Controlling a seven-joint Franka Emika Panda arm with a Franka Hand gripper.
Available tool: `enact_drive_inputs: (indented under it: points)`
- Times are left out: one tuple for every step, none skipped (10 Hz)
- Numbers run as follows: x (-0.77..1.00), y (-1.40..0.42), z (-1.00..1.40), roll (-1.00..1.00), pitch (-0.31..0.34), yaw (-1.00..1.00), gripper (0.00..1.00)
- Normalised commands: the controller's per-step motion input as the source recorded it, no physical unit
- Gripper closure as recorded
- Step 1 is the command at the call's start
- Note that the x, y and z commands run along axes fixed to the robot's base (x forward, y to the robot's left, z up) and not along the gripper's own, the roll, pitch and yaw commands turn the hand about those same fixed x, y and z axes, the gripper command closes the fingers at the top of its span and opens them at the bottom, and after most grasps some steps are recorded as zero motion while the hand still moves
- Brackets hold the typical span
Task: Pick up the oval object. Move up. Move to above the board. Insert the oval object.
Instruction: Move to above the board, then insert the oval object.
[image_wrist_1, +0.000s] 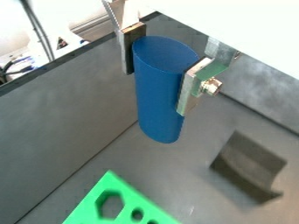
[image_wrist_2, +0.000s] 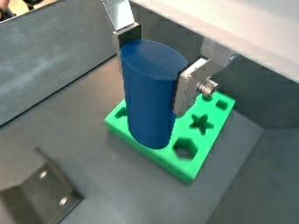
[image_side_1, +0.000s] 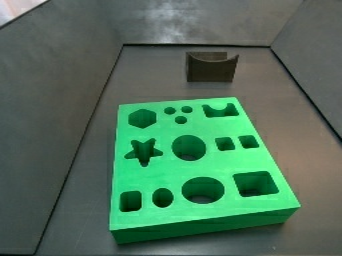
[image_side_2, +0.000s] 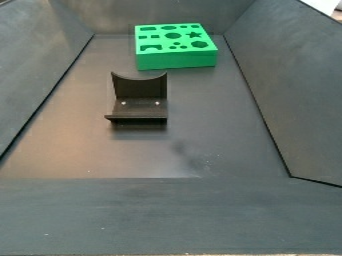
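Oval object upright in gripper.

On the dark floor rest the board and fixture; the end effector is raised above.

We see the fixture standing on the dark floor, its upright plate at the far side in a side view. Dark walls rise left and right.

Dark grey matte floor with sloping dark walls; beyond, perhaps a bright cluttered room
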Motion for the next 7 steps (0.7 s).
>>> enact_drive_inputs:
  points:
    - [0.33,-1.00,0.01,0.02,0.124,0.01,1.00]
    - [0.33,-0.93,0.01,0.03,0.131,0.01,1.00]
    - [0.26,-0.63,0.01,0.05,0.137,0.01,1.00]
    - [0.19,-0.39,0.02,0.06,0.135,0.01,1.00]
    - [0.12,-0.20,0.02,0.07,0.104,0.01,1.00]
    - [-0.11,0.00,-0.03,0.00,0.000,0.00,1.00]
    - [-0.13,-0.17,-0.05,0.00,-0.011,0.00,1.00]
